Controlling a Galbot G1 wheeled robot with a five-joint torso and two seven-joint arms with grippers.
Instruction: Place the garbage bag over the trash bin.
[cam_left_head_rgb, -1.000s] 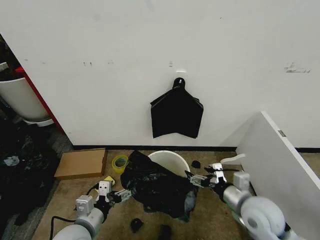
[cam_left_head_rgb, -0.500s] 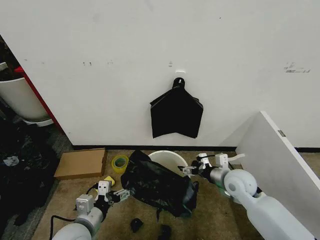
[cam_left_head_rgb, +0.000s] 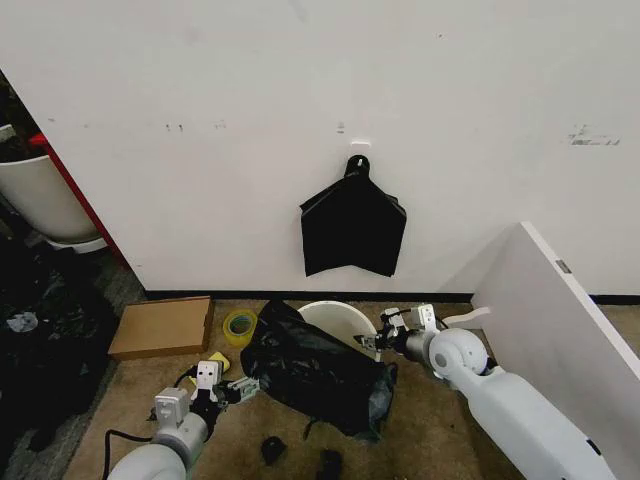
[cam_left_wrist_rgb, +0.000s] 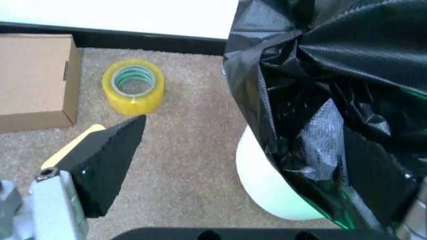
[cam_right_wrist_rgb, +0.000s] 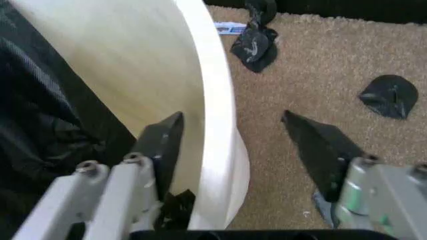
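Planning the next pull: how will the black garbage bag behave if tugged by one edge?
The garbage bag looks thin and crinkled, so it will probably flop and stretch rather than move as one piece. Its glossy film may slip from a light pinch. Draped over the trash bin, a hard tug might tip that light-looking bin.

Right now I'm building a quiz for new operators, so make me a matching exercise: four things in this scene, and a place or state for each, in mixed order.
Things:
1. garbage bag
2. trash bin
3. tape roll
4. right gripper

Places or states:
A. yellow, on the carpet beside the cardboard box
B. fingers open, straddling the white rim
C. black, draped over the bin's near side
D. white, standing near the wall

Pairs: 1-C, 2-D, 3-A, 4-B
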